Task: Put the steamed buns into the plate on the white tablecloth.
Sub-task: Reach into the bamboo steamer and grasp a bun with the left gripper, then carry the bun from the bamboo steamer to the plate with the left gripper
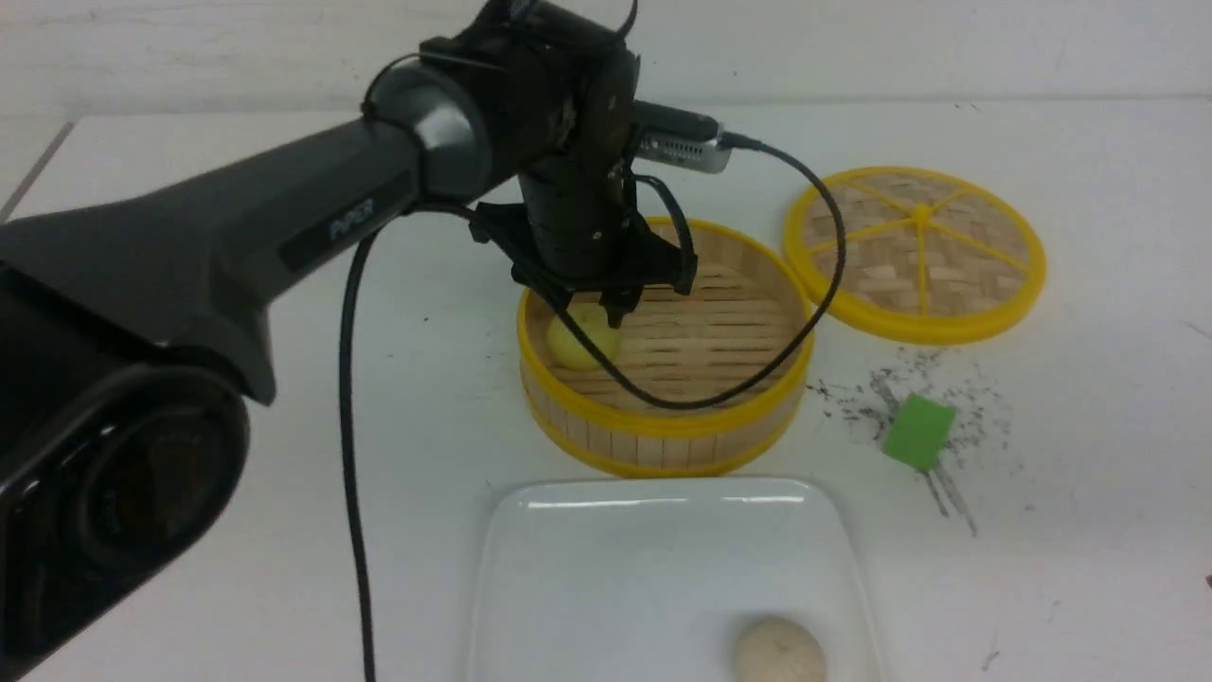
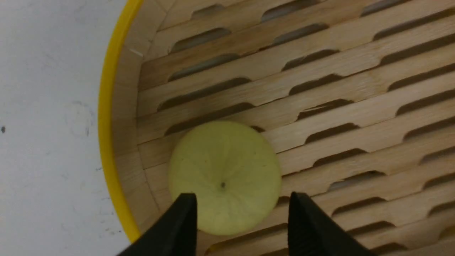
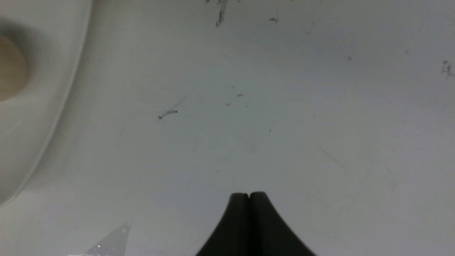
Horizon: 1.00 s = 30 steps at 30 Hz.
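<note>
A pale yellow bun (image 1: pixel 584 337) lies inside the bamboo steamer (image 1: pixel 663 421) at its left side; it also shows in the left wrist view (image 2: pixel 224 176). My left gripper (image 1: pixel 595 305) hangs just above it, open, with a fingertip on either side of the bun (image 2: pixel 242 199). An off-white bun (image 1: pixel 780 652) lies on the white plate (image 1: pixel 606 568) at the front, and shows at the edge of the right wrist view (image 3: pixel 10 67). My right gripper (image 3: pixel 248 195) is shut and empty over the white tablecloth (image 3: pixel 270 106), beside the plate (image 3: pixel 42 117). It is out of the front view.
The yellow-rimmed woven lid (image 1: pixel 915 252) lies flat behind and right of the steamer. A green cube (image 1: pixel 917 432) sits on dark scribble marks right of the steamer. The left arm's cable (image 1: pixel 355 455) hangs down to the left of the plate.
</note>
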Available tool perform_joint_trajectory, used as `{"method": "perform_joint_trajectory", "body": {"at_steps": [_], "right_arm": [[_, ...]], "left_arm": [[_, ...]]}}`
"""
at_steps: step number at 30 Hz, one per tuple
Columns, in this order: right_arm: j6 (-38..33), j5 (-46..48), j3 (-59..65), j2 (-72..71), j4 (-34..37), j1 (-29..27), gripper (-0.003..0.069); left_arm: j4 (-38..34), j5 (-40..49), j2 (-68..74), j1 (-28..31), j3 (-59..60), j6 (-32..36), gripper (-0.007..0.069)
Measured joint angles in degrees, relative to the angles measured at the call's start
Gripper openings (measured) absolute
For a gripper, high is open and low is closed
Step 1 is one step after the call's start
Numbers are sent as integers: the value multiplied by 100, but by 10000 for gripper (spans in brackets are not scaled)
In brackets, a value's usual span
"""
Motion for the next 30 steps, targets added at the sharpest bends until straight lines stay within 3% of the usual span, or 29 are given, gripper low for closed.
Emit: {"method": "perform_joint_trajectory", "body": {"at_steps": [8,12,15,18,25,30], "right_arm": [[0,-148,0,0,24,0,-3],[0,-171,0,0,43,0,-1],[5,-171,0,0,43,0,-1],[5,-171,0,0,43,0,0],[5,-209,31,0,43,-5,4],[5,-215,36,-4,49,-5,6]], "left_arm": [[100,-28,322,0,-19,-69,369],[100,-52,444,0,-39,-107,307],[92,-25,394,0,-58,-271,128],[-49,218,194,0,-219,-351,30],[-442,1158,-1017,0,-1034,-327,20],[-865,1234,-2014,0,-852,-145,20]]}}
